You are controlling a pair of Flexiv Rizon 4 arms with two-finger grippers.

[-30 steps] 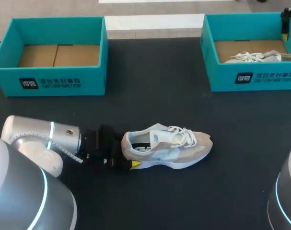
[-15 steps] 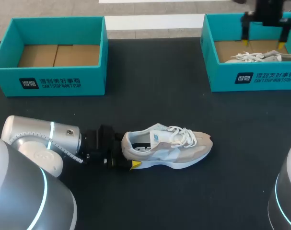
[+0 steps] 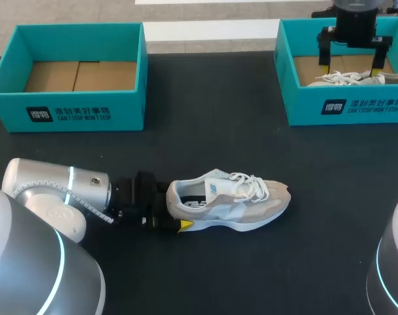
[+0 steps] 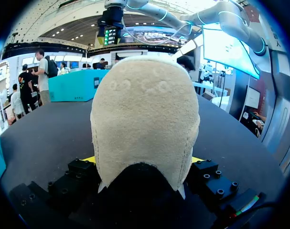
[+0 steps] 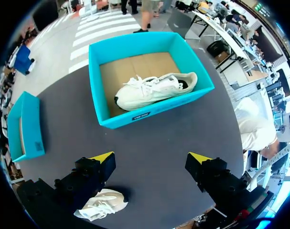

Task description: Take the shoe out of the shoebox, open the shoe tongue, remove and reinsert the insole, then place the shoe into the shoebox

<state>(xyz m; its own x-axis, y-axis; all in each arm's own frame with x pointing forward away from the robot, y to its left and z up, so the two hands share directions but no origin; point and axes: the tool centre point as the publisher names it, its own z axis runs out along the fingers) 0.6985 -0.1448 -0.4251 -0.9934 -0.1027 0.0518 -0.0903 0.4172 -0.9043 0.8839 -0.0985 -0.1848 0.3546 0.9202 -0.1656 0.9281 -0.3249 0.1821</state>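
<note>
A: Left claw (image 3: 174, 211): clamped on heel of shoe (image 3: 228, 200); shoe upright on table (image 3: 205, 138), near front edge.

B: Right claw (image 3: 351, 62): fingers wide apart, raised over table in front of box (image 3: 343, 108) w/ second shoe (image 3: 346, 77) inside.

right shoebox (image 3: 303, 108) cut off by the head view's edge, white shoe (image 3: 345, 79) inside it half hidden behind the front wall, left gripper (image 3: 174, 211) largely hidden by the beige shoe (image 3: 231, 200), 1 yellow tip showing
</note>
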